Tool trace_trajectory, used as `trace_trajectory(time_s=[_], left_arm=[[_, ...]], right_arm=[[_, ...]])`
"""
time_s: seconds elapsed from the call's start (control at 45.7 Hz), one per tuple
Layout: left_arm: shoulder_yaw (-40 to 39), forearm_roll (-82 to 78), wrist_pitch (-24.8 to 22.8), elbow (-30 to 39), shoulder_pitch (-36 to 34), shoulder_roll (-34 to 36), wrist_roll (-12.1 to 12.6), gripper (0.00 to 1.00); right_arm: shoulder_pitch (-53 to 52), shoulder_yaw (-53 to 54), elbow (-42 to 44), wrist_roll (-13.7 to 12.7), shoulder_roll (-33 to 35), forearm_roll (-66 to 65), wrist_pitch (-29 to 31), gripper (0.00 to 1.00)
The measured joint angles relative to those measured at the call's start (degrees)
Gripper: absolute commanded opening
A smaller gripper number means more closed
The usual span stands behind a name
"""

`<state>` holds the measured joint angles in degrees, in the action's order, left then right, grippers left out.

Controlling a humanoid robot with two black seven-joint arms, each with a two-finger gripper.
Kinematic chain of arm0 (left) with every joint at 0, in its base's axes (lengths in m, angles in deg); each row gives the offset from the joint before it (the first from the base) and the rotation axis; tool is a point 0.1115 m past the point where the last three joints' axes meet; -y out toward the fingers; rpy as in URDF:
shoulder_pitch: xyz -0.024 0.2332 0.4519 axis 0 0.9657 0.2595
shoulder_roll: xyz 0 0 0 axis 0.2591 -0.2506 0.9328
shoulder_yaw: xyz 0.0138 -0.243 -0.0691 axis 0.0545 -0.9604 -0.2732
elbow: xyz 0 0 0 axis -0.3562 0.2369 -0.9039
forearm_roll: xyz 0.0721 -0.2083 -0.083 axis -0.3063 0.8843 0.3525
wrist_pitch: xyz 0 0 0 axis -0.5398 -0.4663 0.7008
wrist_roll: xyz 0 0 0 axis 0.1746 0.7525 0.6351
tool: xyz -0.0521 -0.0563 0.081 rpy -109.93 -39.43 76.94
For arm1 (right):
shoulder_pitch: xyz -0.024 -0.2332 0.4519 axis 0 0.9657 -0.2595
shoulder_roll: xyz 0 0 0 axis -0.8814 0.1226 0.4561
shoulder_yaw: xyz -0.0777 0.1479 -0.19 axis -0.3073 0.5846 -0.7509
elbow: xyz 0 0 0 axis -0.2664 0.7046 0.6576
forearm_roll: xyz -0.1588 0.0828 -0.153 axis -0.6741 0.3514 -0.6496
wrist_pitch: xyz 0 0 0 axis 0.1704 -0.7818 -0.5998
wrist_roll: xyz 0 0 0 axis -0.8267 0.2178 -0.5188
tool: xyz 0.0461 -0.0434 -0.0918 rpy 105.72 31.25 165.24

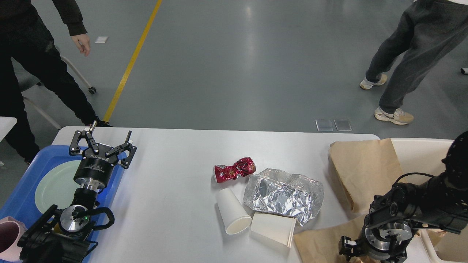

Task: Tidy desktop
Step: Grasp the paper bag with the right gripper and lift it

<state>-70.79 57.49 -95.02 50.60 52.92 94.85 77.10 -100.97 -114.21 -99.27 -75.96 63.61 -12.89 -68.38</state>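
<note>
The white desk (pixel 172 190) carries crumpled foil (pixel 283 193) at its middle; beside it a crushed red can (pixel 234 169), two tipped paper cups (pixel 232 211), brown paper (pixel 360 171) and, apparently, a blue tray (pixel 22 199) far left.

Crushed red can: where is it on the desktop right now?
In the head view, the crushed red can lies near the desktop's middle, just left of the foil sheet, behind a tipped paper cup.
</note>
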Motion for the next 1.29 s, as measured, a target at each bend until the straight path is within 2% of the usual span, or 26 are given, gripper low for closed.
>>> trace_trajectory(time_s=[0.613, 0.831, 1.05, 1.291], left_arm=[[0.0, 0.0, 0.0, 0.0, 0.0, 0.0, 0.0, 0.96], [0.0, 0.0, 0.0, 0.0, 0.0, 0.0, 0.0, 0.96], [0.0, 0.0, 0.0, 0.0, 0.0, 0.0, 0.0, 0.96], [0.0, 0.0, 0.0, 0.0, 0.0, 0.0, 0.1, 0.96]], right_arm=[[2.0, 0.1, 1.0, -0.4, -0.5, 1.3, -1.6, 0.00], [0.7, 0.2, 0.4, -0.1, 0.8, 2.0, -0.2, 0.00], [-7.0, 0.0, -2.6, -0.2, 6.3, 2.5, 9.7, 0.00], [-25.2, -5.5, -9.2, -0.3, 12.1, 7.0, 21.6, 0.00]])
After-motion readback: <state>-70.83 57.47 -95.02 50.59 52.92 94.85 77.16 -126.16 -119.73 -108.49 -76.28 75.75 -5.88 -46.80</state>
